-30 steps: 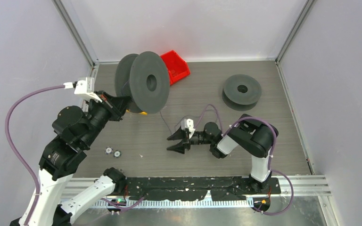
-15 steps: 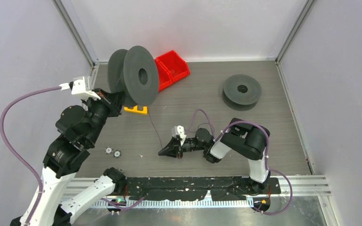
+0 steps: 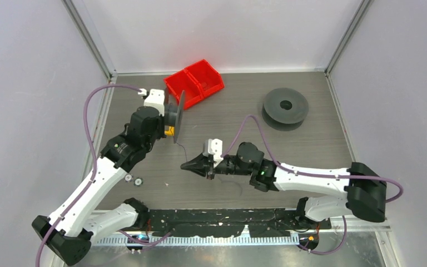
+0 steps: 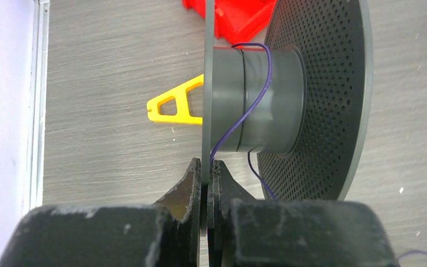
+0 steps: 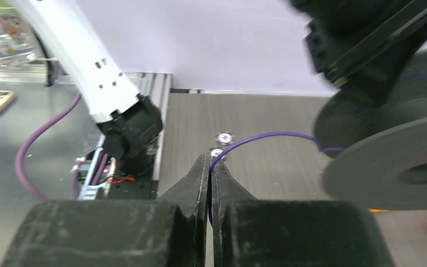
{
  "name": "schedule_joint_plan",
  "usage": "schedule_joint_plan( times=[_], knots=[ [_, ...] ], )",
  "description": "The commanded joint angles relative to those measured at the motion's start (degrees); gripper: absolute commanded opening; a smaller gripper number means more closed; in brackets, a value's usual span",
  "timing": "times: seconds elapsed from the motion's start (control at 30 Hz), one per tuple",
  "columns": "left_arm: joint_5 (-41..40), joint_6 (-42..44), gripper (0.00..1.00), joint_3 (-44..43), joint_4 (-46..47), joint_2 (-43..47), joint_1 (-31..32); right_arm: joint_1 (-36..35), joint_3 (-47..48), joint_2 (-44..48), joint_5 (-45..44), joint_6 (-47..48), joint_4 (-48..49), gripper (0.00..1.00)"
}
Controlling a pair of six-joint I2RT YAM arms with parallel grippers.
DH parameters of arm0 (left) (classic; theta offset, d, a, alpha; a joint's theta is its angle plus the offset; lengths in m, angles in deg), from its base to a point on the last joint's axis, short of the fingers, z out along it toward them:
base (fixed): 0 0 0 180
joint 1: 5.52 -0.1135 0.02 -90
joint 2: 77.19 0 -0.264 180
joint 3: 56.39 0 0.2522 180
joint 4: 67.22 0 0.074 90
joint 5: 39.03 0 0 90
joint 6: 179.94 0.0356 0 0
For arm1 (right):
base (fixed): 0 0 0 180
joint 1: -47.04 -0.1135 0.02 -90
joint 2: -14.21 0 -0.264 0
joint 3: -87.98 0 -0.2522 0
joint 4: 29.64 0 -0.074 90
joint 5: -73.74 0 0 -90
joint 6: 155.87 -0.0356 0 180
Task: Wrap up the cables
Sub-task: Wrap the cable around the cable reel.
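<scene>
L gripper [image 4: 207, 167] clamps spool [image 4: 322, 83] flange at 10 o'clock on desk [image 3: 311, 150], R gripper [image 5: 209, 162] pinches thin purple wire [image 5: 272, 134]; slack btwn them may let the turn slip off hub.

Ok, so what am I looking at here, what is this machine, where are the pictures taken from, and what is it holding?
Two robot arms are bolted to a table. One picture looks down from above; the other two come from cameras on the wrists. The left gripper is shut on the rim of a grey spool, held on edge. The right gripper pinches the thin purple wire that runs to that spool's core. On the table lie a second spool, red bins and a yellow triangle.
</scene>
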Motion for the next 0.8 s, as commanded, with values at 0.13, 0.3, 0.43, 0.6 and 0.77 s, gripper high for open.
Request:
schedule_joint_plan(
  times=[0.13,0.3,0.43,0.6,0.77],
  knots=[
    [17.07,16.70,0.00,5.35,2.26,6.73,-0.13,4.45,16.91,3.12,-6.43,6.96,-28.29,0.05],
    [25.74,21.83,0.00,5.87,-3.98,9.09,-0.15,12.15,25.37,2.12,-0.03,6.58,-34.89,0.05],
    [31.56,23.51,0.00,4.22,-7.82,11.11,-0.14,17.64,27.79,0.81,1.75,8.77,-38.98,0.06],
    [34.17,14.04,0.00,0.31,-9.07,13.39,-0.60,23.56,24.83,2.69,5.71,10.17,-40.67,0.07],
    [36.96,4.64,0.00,-6.08,-10.65,14.85,-1.39,26.43,18.67,4.79,8.79,11.79,-38.45,0.12]
  ],
)
